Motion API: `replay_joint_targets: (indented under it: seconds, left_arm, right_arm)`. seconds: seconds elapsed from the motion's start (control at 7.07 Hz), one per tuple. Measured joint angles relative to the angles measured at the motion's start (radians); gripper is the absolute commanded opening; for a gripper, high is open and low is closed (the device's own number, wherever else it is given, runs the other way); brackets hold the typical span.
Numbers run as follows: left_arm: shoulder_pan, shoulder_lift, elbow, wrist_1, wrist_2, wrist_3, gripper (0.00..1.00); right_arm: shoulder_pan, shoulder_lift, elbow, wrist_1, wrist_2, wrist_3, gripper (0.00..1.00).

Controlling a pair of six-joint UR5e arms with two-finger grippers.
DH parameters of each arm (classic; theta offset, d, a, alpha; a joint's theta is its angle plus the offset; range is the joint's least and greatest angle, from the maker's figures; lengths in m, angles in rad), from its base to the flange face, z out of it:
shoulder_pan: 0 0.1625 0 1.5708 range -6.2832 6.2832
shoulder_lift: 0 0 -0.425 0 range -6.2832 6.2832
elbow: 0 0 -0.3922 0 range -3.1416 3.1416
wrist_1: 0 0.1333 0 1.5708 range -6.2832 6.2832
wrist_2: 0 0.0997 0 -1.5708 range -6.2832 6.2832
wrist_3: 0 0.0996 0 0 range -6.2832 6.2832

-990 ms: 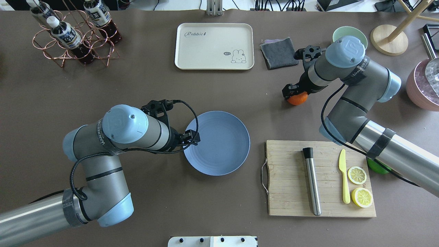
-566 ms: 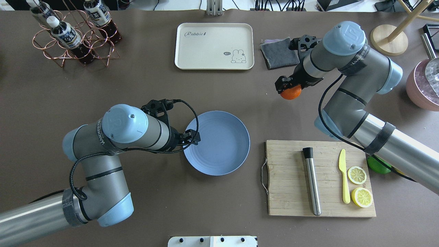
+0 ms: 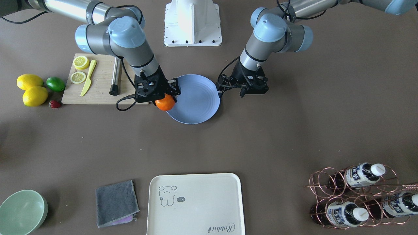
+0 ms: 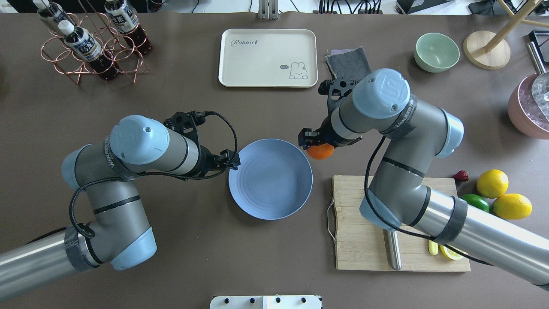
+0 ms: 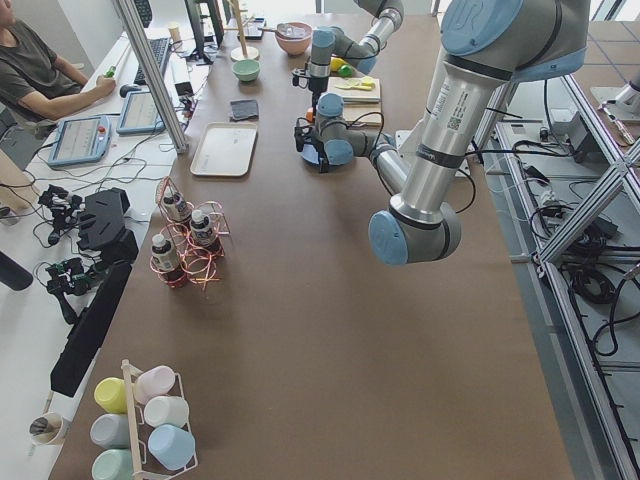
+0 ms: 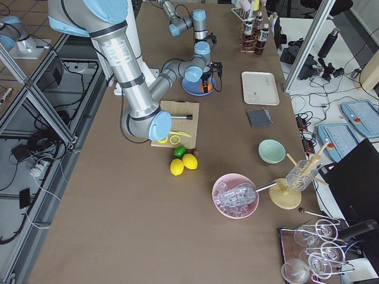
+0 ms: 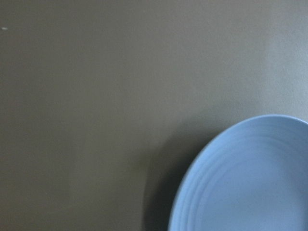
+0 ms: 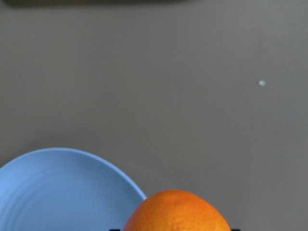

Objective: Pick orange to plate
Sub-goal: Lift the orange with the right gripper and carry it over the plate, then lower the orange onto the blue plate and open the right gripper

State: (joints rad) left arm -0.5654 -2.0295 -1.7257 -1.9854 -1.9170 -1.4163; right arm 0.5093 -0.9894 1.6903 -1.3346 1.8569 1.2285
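Observation:
The orange (image 4: 321, 152) hangs in my right gripper (image 4: 316, 146), which is shut on it just above the plate's right rim in the overhead view. The front-facing view shows the orange (image 3: 165, 103) overlapping the edge of the blue plate (image 3: 196, 98) under the right gripper (image 3: 162, 97). In the right wrist view the orange (image 8: 178, 211) fills the bottom edge, with the plate (image 8: 62, 192) at lower left. My left gripper (image 4: 230, 162) sits open beside the left rim of the plate (image 4: 270, 184), holding nothing. The left wrist view shows only the plate (image 7: 250, 183) and table.
A wooden cutting board (image 4: 364, 240) with a steel rod, yellow knife and lemon slices lies right of the plate. Two lemons (image 4: 493, 183), a lime and a strawberry sit further right. A cream tray (image 4: 268, 58), grey cloth, green bowl (image 4: 436, 51) and bottle rack (image 4: 85, 43) line the far side.
My right arm has carried the orange leftward and nearer, from beside the cloth to the plate's right rim. My left gripper has drawn back slightly left, off the plate's rim.

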Motion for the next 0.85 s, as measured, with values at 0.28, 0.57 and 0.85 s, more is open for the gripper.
replay_joint_targets:
  seconds: [0.28, 0.57, 0.85]
  left_arm:
    - [-0.035, 0.023, -0.003, -0.001, -0.028, 0.054, 0.97]
    - [-0.04, 0.027, -0.003, -0.001, -0.029, 0.065, 0.97]
    - [-0.039, 0.028, -0.001, -0.001, -0.027, 0.065, 0.97]
  right_arm:
    - [-0.092, 0.05, -0.022, -0.023, -0.091, 0.075, 0.0]
    - [-0.116, 0.095, -0.087, -0.022, -0.126, 0.093, 0.0]
    - [-0.119, 0.107, -0.113, -0.022, -0.134, 0.095, 0.43]
